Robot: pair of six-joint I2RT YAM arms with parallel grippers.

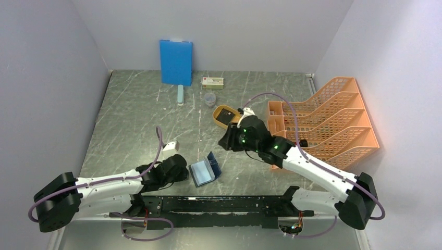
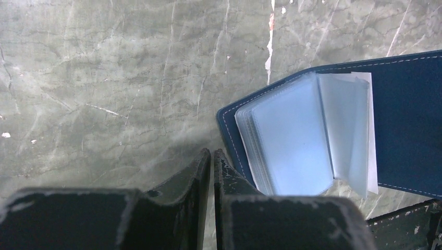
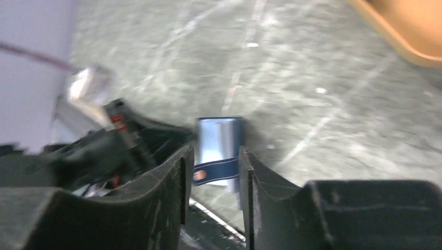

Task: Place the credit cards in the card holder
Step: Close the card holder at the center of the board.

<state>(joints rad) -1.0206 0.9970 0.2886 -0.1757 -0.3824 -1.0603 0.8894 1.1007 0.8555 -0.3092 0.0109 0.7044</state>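
The card holder (image 1: 205, 171) lies open on the table near the front, dark navy outside with pale clear sleeves (image 2: 292, 138) inside. My left gripper (image 1: 182, 171) rests just to its left, shut with nothing between the fingers (image 2: 212, 156), one fingertip at the holder's near corner. My right gripper (image 1: 225, 141) hangs above the table behind the holder. It is open and empty (image 3: 215, 159), and the holder and its clasp tab (image 3: 219, 169) show far off between the fingers. I cannot make out the credit cards for certain. A dark flat thing lies in the yellow-orange tray (image 1: 218, 110).
A bright blue board (image 1: 175, 61) leans on the back wall. In front of it are a small box (image 1: 212, 81), a small cup (image 1: 209, 99) and a pale blue stick (image 1: 180, 95). An orange file rack (image 1: 326, 120) fills the right side.
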